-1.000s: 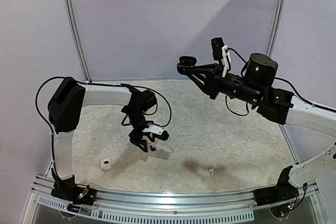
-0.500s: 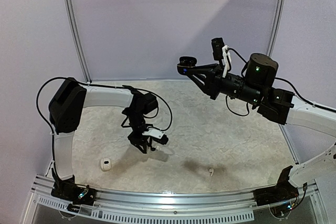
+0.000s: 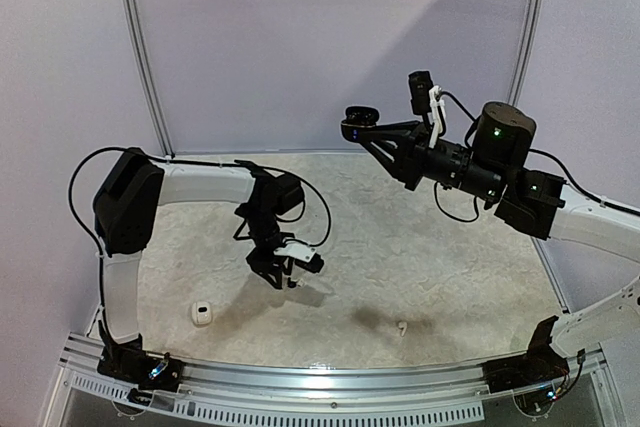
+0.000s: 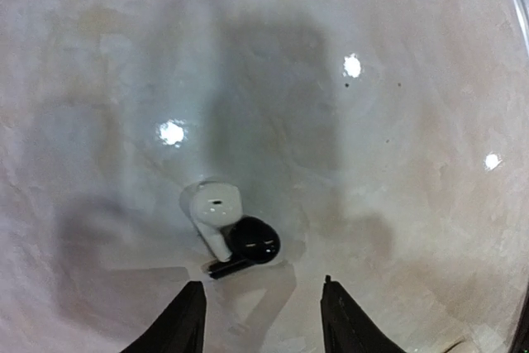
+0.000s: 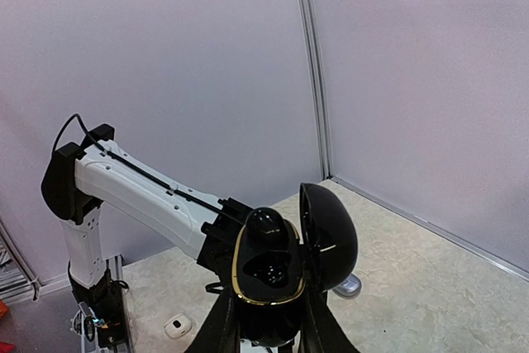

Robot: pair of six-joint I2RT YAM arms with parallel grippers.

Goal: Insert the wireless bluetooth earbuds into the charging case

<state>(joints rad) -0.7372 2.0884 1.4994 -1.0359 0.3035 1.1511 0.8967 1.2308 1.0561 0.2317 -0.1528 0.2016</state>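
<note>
**Marbled tabletop: left claw (image 4: pixel 262 282) above two buds, right claw (image 5: pixel 269 324) carrying the open case**

Beige marbled table (image 3: pixel 450 247) fills the floor of my top view, with both arm bases at its near edge. Closest to me, a lone white bud (image 3: pixel 401 327) lies by itself toward the right of the front edge. A small white object (image 3: pixel 201 314) sits toward the left, too small for me to name.

A little further in, the left claw hangs low over the table. On its wrist camera I see the two fingertips (image 4: pixel 188 312) standing apart with nothing between them. Just ahead of them lie a white bud (image 4: pixel 213 207) and a black bud (image 4: pixel 253 240), touching each other, the black one nearer the fingers. Neither bud touches the claw.

Further back and well above the surface, the right claw is clamped on the black charging case (image 5: pixel 266 269), one finger on each side of its body. The case has a gold rim and its lid (image 5: pixel 329 233) is swung open to the right. I can't make out whether anything sits in its dark wells. Behind the lid a silvery-grey rounded part of the left arm's wrist shows, mostly hidden.

Beyond all this stand pale lilac walls (image 3: pixel 300 47) with metal uprights.
</note>
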